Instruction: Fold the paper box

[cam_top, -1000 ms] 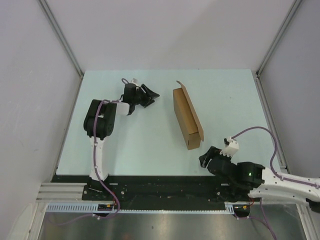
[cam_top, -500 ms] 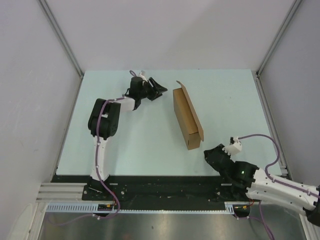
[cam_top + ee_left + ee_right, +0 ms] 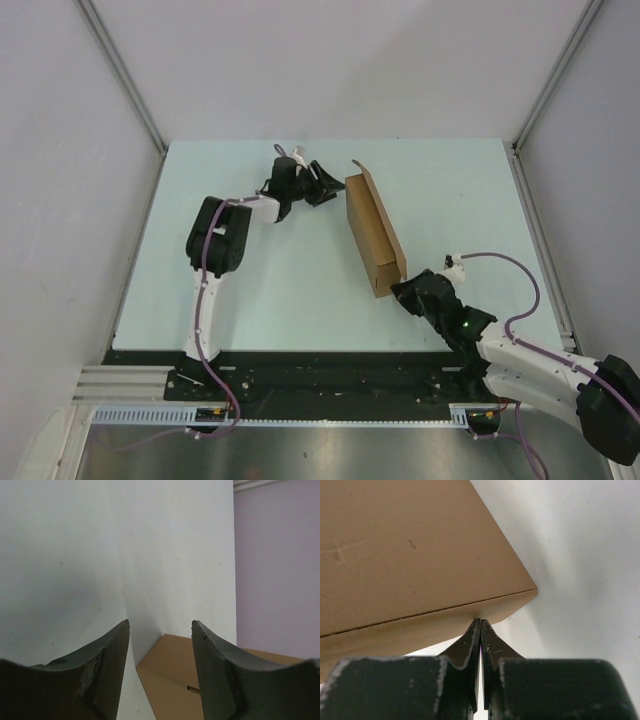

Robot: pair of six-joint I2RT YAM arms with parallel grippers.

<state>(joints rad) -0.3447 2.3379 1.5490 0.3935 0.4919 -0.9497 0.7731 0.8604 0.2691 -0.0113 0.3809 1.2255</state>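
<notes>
The paper box [image 3: 375, 235] is a long, narrow brown cardboard box lying on the table, with one long flap [image 3: 362, 172] raised along its right side. My left gripper [image 3: 328, 185] is open just left of that far end. In the left wrist view the box corner [image 3: 175, 680] shows low between the open fingers [image 3: 160, 625], apart from both. My right gripper [image 3: 398, 290] is shut at the box's near end. In the right wrist view its closed tips [image 3: 480, 621] touch the lower edge of the box [image 3: 410, 555], with nothing between them.
The pale green table [image 3: 300, 290] is walled by grey panels on three sides. A black rail [image 3: 300, 365] with the arm bases runs along its near edge. A cable [image 3: 500, 260] loops off the right wrist.
The left gripper moved right, up to the box's far end. The right arm swung forward and left to the box's near end, and its jaws closed.
</notes>
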